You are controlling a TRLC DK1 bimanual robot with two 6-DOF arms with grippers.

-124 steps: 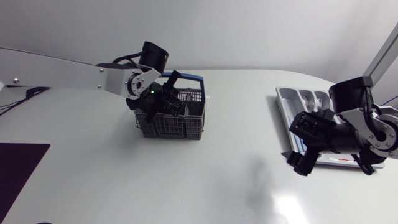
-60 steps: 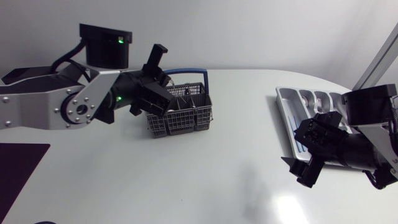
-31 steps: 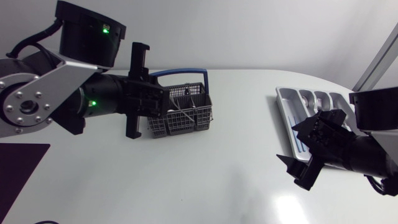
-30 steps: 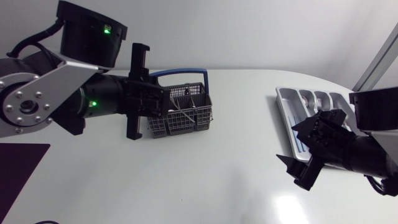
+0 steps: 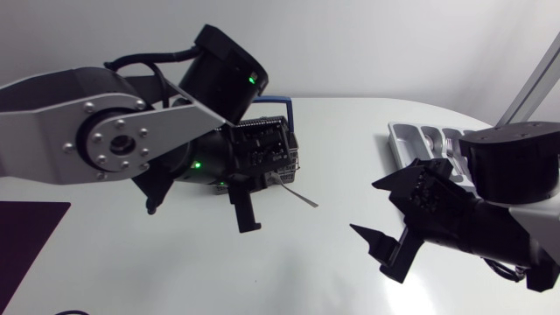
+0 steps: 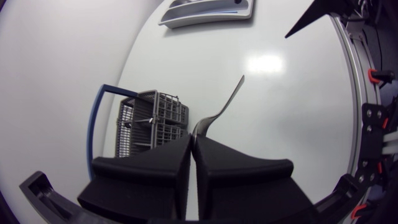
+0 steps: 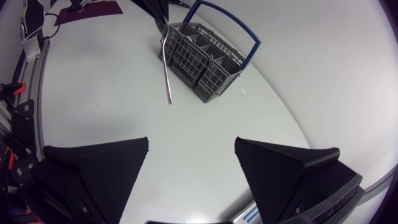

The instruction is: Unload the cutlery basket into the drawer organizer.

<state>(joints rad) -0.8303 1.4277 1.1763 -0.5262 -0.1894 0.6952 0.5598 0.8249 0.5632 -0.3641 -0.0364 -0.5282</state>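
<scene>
- Swinging clear of the cutlery basket [image 6: 152, 121] since half a second ago, the left arm is now bringing a piece of cutlery [image 5: 296, 197] out over the middle of the tabletop [image 5: 157, 271], while the right arm is closing in from the right.
- Left claw [image 6: 191, 142] is pinching one end of the piece between fingers drawn tight together, with the free end pointing right.
- Right claw [image 7: 193, 165] is gaping wide and gripping nothing.
- Drawer organizer [image 5: 418, 138] is waiting at the far right, well apart from the piece.
- Step in hand is looking like a carry or handover; the next move is calling for lining the free end up between the right fingers before the left lets go.
</scene>
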